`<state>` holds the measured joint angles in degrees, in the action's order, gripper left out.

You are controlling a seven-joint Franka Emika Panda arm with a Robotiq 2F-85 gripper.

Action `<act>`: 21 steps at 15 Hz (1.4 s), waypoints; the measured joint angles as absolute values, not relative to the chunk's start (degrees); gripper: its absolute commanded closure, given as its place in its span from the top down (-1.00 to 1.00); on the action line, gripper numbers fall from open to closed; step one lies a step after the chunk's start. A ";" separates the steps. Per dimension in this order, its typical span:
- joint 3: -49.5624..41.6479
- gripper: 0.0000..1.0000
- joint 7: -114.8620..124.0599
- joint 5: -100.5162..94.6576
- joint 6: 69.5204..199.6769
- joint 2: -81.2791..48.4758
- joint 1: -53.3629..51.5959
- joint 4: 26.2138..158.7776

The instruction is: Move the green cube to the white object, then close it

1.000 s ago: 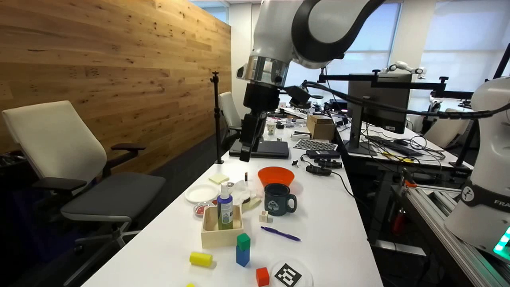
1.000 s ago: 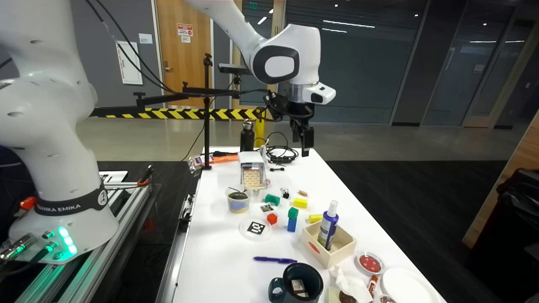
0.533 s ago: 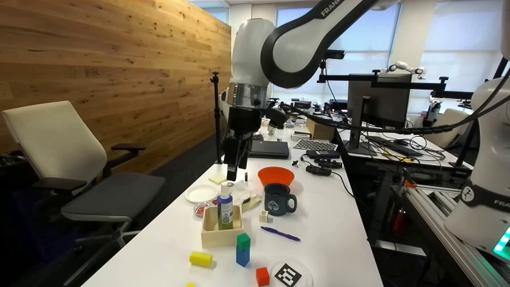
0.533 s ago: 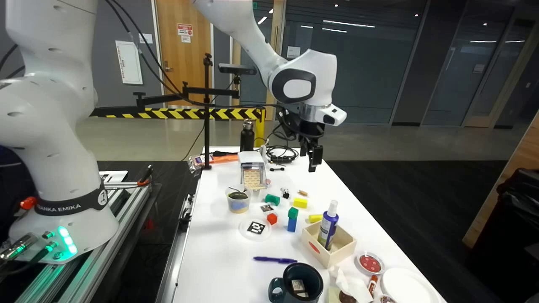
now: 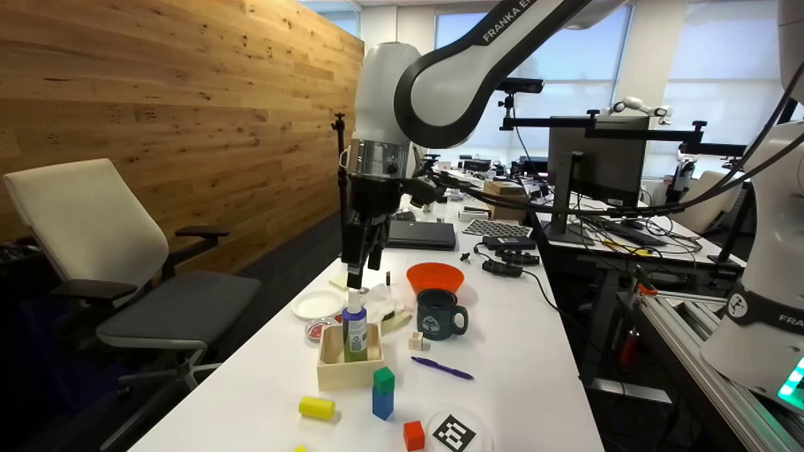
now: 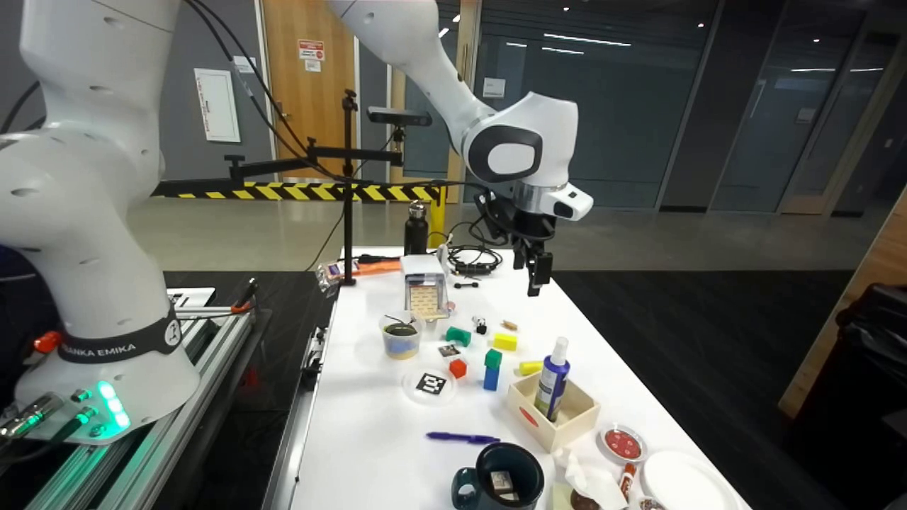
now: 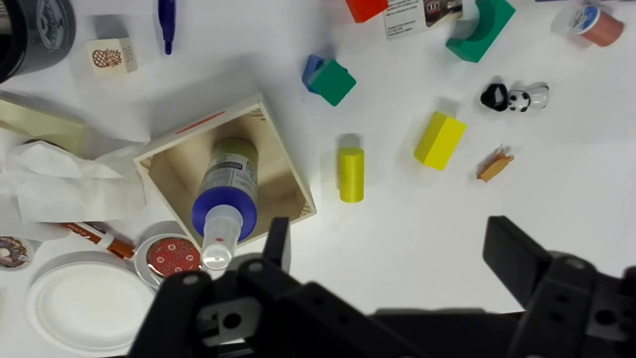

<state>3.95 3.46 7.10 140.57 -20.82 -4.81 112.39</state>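
- Holds the gripper [image 7: 390, 233] wide open in the wrist view, with jaws spread far apart toward nine and three o'clock, and frames just white tabletop [image 7: 397, 273] between them.
- Hangs over that tabletop in both exterior views, pointed down and apart from the things below.
- At ten o'clock from the gripper in the wrist view: a pale wooden tray [image 7: 276, 174] with a spray bottle [image 7: 231, 171] standing upright inside, rising well over the rim as the tallest obstacle nearby.
- Shows the bottle just beside the nine-o'clock jaw there; cannot tell from that view alone how far below.
- Farther out, also at ten o'clock: a dark teal mug [image 7: 52, 27]. At nine: a red-topped round dish [image 7: 174, 256].
- At one o'clock: a yellow rectangular block [image 7: 440, 141], with a green arch-shaped block [image 7: 489, 30] beyond. At two: a small brown animal figurine [image 7: 495, 166].
- At eleven o'clock, lying on its side: a yellow cylinder [image 7: 351, 176].
- Beyond the cylinder, between eleven and twelve o'clock: the green cube [image 7: 333, 82], well apart from the jaws.
- Well below the gripper in both exterior views: the same cube, resting on a blue block [image 5: 383, 405] beside the tray.
- At nine o'clock from the gripper in an exterior view: a white box-like container [image 6: 422, 265], too small to make out in detail.
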 measured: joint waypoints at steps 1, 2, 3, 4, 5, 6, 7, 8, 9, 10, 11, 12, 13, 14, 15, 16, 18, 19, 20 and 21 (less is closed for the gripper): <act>3.72 1.00 3.64 7.10 140.57 -21.29 -4.81 112.39; 3.41 1.00 3.90 7.10 140.56 -21.99 -4.78 112.40; 3.04 1.00 3.94 7.10 140.54 -22.95 -4.69 112.42; 2.75 1.00 3.94 7.10 140.51 -24.06 -4.49 112.43; 2.60 1.00 3.89 7.10 140.37 -25.15 -4.20 112.45; 2.58 1.00 3.79 7.10 140.28 -26.25 -3.85 112.47; 2.57 1.00 3.74 7.10 140.18 -27.29 -3.63 112.50; 2.57 1.00 3.73 7.10 140.12 -28.22 -3.56 112.51; 2.70 1.00 3.71 7.10 140.12 -29.05 -3.57 112.48; 3.02 1.00 3.68 7.10 140.12 -29.84 -3.59 112.35; 3.44 1.00 3.67 7.10 140.13 -30.58 -3.72 112.09; 3.94 1.00 3.67 7.10 140.13 -31.36 -3.87 111.63; 4.54 1.00 3.67 7.10 140.13 -32.19 -4.01 110.94; 5.10 1.00 3.67 7.10 140.13 -33.13 -4.22 110.14; 5.52 1.00 3.67 7.10 140.13 -34.08 -4.48 109.29; 5.78 1.00 3.68 7.10 140.13 -35.03 -4.75 108.54; 5.94 1.00 3.82 7.10 140.11 -36.90 -5.13 107.15; 5.91 1.00 3.86 7.10 140.11 -37.79 -5.18 106.54; 5.75 1.00 3.95 7.10 140.09 -38.68 -5.17 105.89; 5.45 1.00 4.02 7.10 140.06 -39.45 -5.17 105.26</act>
<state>5.45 4.02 7.10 140.06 -39.45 -5.17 105.26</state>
